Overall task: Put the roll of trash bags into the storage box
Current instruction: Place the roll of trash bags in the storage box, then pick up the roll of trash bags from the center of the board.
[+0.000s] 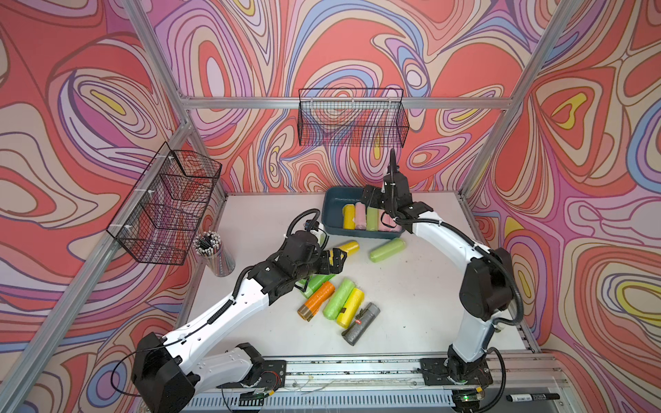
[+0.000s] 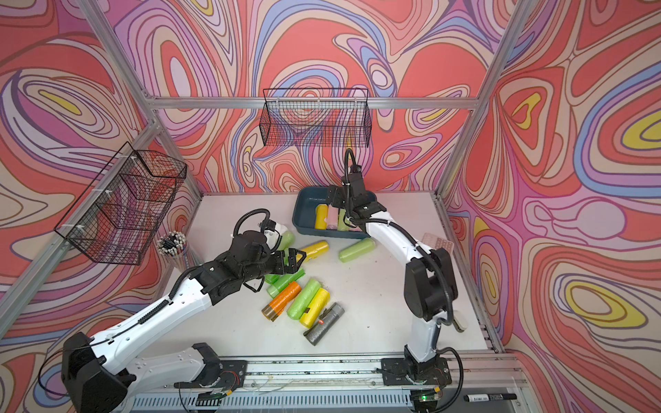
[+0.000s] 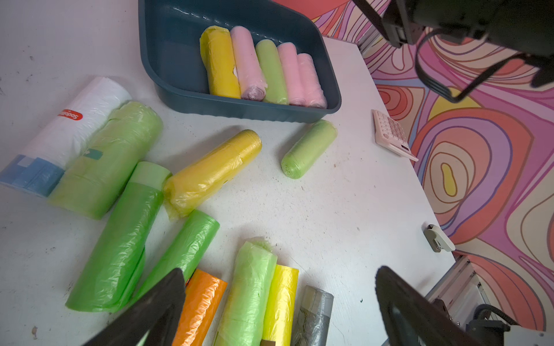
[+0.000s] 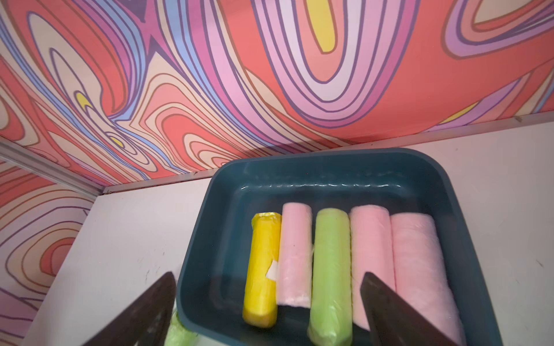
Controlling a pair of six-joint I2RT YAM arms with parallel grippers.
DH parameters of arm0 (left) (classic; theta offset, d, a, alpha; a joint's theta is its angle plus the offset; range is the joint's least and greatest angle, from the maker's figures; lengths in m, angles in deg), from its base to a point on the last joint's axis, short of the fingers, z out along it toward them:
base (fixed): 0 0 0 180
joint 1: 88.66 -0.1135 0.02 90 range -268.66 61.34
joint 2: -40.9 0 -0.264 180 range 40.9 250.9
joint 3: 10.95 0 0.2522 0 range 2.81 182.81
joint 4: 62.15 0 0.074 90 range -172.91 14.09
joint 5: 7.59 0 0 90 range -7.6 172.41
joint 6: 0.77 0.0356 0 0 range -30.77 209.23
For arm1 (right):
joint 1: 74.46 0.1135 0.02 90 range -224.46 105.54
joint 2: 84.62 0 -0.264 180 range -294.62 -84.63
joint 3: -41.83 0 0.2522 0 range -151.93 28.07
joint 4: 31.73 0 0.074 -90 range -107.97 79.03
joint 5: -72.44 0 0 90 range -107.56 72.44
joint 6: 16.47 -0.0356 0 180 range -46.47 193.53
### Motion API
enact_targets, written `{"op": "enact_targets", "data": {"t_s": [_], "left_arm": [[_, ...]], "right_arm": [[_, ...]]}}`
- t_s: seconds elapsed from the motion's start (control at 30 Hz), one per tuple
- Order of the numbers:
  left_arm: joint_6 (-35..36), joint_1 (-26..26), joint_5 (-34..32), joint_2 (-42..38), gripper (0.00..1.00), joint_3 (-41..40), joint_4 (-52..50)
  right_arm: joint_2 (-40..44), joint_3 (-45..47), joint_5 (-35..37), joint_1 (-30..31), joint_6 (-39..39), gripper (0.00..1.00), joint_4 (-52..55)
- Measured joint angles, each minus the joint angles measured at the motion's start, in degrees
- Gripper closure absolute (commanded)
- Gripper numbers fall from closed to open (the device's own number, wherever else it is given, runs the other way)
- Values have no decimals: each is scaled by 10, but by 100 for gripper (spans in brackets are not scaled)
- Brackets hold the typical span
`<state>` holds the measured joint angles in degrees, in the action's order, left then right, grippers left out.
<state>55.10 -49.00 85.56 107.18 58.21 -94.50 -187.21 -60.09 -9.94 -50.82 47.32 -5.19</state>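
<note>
While my right fingers (image 4: 150,308) stand spread wide with nothing between them, they hang over the storage box (image 4: 329,153), where five rolls of trash bags (image 4: 331,269) lie side by side: one yellow, one green, three pink. My left fingers (image 3: 162,299) gape empty too, above the loose rolls (image 3: 212,170) scattered on the tabletop (image 3: 329,224), near the box.
</note>
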Motion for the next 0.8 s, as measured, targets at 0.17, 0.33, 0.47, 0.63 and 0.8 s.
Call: {"op": "enact_targets", "data": {"t_s": [0.17, 0.33, 0.47, 0.63, 0.8], "left_arm": [[0, 0, 18, -2, 0, -4, 2], [0, 0, 44, -4, 0, -21, 5], [0, 0, 64, -4, 0, -37, 9], [-2, 10, 85, 1, 0, -45, 10], [-2, 39, 102, 17, 2, -45, 10]], "right_arm": [[104, 117, -16, 0, -25, 2, 15], [207, 240, -30, 0, -61, 2, 34], [296, 327, -42, 0, -92, 2, 47], [370, 404, -57, 0, -121, 2, 59], [427, 466, -64, 0, -140, 2, 75]]}}
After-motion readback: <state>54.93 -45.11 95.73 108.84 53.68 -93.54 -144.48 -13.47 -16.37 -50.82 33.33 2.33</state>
